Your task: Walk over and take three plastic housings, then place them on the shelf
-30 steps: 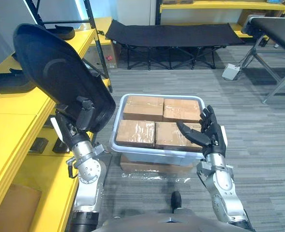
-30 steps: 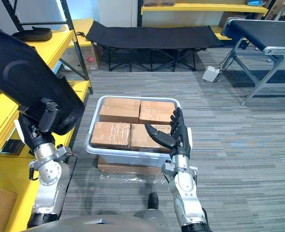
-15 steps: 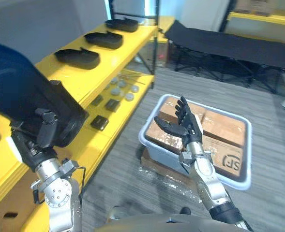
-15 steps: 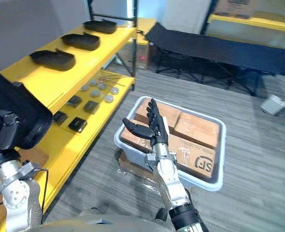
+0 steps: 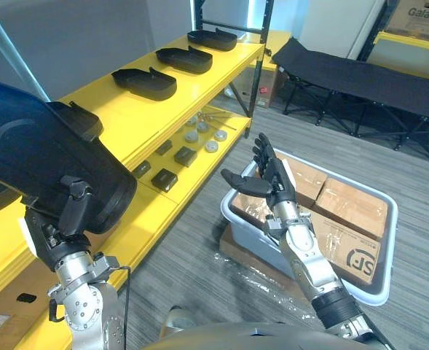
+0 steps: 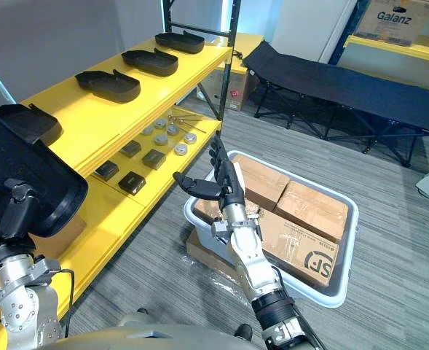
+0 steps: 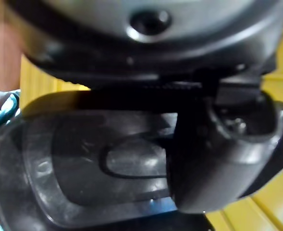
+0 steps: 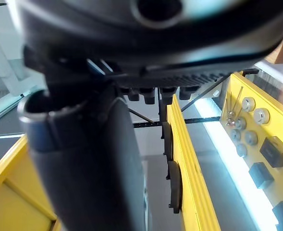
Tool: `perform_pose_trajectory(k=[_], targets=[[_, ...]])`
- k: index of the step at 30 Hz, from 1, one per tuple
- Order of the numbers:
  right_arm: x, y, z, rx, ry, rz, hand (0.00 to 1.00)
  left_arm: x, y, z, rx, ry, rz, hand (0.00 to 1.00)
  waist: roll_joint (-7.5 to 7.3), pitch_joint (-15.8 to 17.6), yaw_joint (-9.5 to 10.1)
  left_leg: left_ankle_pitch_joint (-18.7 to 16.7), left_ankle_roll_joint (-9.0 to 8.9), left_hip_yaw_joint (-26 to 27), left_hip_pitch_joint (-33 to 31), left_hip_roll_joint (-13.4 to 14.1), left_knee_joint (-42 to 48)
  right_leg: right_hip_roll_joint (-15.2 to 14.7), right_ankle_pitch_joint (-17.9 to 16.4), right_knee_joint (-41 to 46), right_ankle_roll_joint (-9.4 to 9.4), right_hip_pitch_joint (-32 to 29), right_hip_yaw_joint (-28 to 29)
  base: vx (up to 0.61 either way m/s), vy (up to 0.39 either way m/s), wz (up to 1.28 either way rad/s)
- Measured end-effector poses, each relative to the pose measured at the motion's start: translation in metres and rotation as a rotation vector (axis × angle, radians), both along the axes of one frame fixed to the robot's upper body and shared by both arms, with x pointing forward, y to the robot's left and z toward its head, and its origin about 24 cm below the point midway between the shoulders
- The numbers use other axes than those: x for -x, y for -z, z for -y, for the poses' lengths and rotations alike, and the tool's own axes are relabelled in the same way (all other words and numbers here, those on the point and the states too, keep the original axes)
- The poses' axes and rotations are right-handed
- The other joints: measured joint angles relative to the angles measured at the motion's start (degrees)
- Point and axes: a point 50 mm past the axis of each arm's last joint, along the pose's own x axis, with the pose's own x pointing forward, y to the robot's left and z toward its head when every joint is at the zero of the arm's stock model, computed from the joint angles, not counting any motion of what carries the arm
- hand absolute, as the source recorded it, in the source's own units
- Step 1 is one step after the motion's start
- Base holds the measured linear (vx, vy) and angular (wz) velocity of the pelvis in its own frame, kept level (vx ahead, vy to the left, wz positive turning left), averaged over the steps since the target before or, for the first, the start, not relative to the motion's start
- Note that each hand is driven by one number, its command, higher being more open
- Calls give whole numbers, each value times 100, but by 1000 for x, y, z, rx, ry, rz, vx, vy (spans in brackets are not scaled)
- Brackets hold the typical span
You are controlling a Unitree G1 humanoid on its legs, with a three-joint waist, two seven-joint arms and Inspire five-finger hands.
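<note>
Shelving (image 5: 108, 106), left hand (image 5: 57, 230) clasps housing (image 5: 32, 160), right hand (image 5: 276, 188) splayed

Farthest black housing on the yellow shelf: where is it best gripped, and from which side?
Probably its long aisle-side rim: the housing lies flat, seemingly hollow side up, close to the shelf's back edge, so come from the aisle, slightly above, and pinch that thin raised wall.
</note>
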Motion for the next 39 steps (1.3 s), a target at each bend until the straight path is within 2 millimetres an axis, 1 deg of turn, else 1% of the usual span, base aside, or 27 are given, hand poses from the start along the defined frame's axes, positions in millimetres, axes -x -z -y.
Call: perform_pose_trajectory(k=[1,3,4,5,6,7,9,11,12,13,14,15,16,17,18,19,20,22,26,27,29,30,31,36,37,38,39], targets=[[0,1,3,18,-10,-1,100,-3,-1,3,0,22,5,0,19,36,-2,2,24,-13,-111,-11,103,-13,-10,1,3,28,-97,-21,28,55],[2,4,9,30,6,-10,100,-10,-3,9,-6,88,19,0,-19,69,-56,168,202,63,-406,-70,272,-92,-56,2,11,100,-487,-22,29,103],[4,7,14,35,31,-22,100,-16,-5,16,-7,143,33,0,-27,123,-108,314,325,232,-486,-94,210,-145,-94,2,53,229,-812,-3,19,118],[4,9,17,56,38,-27,100,-17,-5,19,-7,174,36,0,2,194,-61,420,220,191,-402,-98,59,-146,-106,2,80,309,-919,-14,22,98],[4,12,17,75,34,-34,100,-16,-3,21,-2,186,30,0,41,245,31,479,187,163,-337,-106,-45,-146,-126,2,97,362,-955,-30,15,39],[5,13,14,75,27,-40,100,-14,-1,20,2,187,20,0,80,279,52,504,176,126,-309,-115,-104,-150,-159,2,103,417,-987,-43,26,25],[6,13,7,77,-11,-34,100,-8,2,18,5,175,-4,0,115,330,60,504,177,111,-272,-124,-157,-162,-180,2,120,484,-1071,-29,22,22],[7,12,7,71,-31,-19,100,-9,2,19,-3,192,-1,0,76,349,0,540,227,109,-275,-166,-227,-217,-252,1,215,593,-1176,-13,22,40],[8,9,9,66,-30,2,100,-10,1,20,-13,218,0,0,62,358,-31,549,224,101,-304,-210,-231,-260,-289,27,265,625,-1181,5,32,41],[8,8,11,65,-24,14,100,-11,1,20,-15,235,4,0,68,364,-42,549,224,62,-322,-240,-225,-297,-361,134,345,597,-1119,24,56,58],[11,4,15,60,-2,33,100,-14,-1,22,-24,273,15,0,86,368,-135,559,237,-132,-404,-329,-218,-349,-627,481,412,490,-825,27,56,63],[13,3,18,52,14,42,100,-16,-3,23,-33,294,22,0,83,366,-199,586,270,-284,-455,-394,-218,-357,-808,702,438,426,-608,53,42,112],[18,0,23,36,47,61,100,-20,-6,26,-54,350,39,0,71,366,-324,638,310,-578,-508,-527,-237,-333,-1234,1091,426,327,-144,71,-26,131],[22,-1,27,27,70,75,100,-25,-9,29,-81,406,50,0,60,362,-391,716,299,-833,-501,-655,-327,-297,-1577,1397,387,286,225,75,-63,127],[23,-2,28,26,76,80,100,-27,-10,30,-91,427,54,0,55,358,-417,773,286,-920,-479,-705,-392,-307,-1677,1509,374,286,294,105,-109,101],[23,-4,29,23,77,94,100,-30,-13,31,-109,458,65,0,55,341,-419,924,226,-1045,-459,-756,-538,-346,-1756,1618,402,289,277,84,-89,74],[23,-6,31,21,79,111,100,-34,-15,34,-118,480,77,0,73,338,-379,1038,220,-1136,-480,-772,-633,-356,-1785,1642,394,308,133,81,-81,63],[23,-6,32,24,65,113,100,-35,-15,38,-113,496,80,0,77,336,-325,1097,211,-1140,-481,-780,-674,-348,-1800,1638,371,359,97,43,-52,36],[17,-13,27,22,4,142,100,-34,-12,39,-103,492,65,0,79,337,-295,1100,214,-1130,-476,-777,-636,-320,-1837,1606,338,415,86,-2,-19,7],[16,-15,27,21,-3,151,100,-34,-12,39,-101,486,63,0,79,338,-297,1099,219,-1121,-477,-777,-629,-318,-1887,1607,296,420,90,-67,-10,-1],[16,-15,27,9,-4,151,100,-34,-11,38,-100,485,59,0,78,339,-299,1097,225,-1115,-477,-779,-616,-320,-1899,1626,300,419,95,-64,4,1],[16,-15,27,5,-6,151,100,-34,-8,37,-98,482,48,0,69,345,-299,1061,280,-1098,-479,-789,-590,-334,-1921,1630,304,417,98,-75,19,1],[16,-15,27,5,-8,152,100,-33,-7,36,-97,479,41,0,64,347,-300,1044,285,-1097,-486,-797,-563,-343,-1937,1637,327,423,96,-81,28,2],[15,-20,27,-14,13,191,100,-27,-3,28,-105,459,15,0,-31,391,-262,826,364,-1087,-762,-1027,-65,-527,-1993,1698,401,467,8,-30,52,17],[14,-23,28,-25,27,207,100,-27,-5,25,-115,450,20,0,-98,423,-233,701,448,-992,-888,-1146,215,-652,-2035,1760,394,479,4,22,135,23],[14,-25,29,-39,46,223,100,-26,-7,23,-124,446,27,0,-202,476,-175,474,623,-745,-992,-1280,629,-817,-2045,1727,360,593,-24,39,164,23],[14,-26,31,-48,61,230,100,-26,-8,23,-128,446,32,0,-236,497,-151,321,773,-570,-1008,-1361,851,-896,-2070,1703,302,707,-52,84,184,25]])
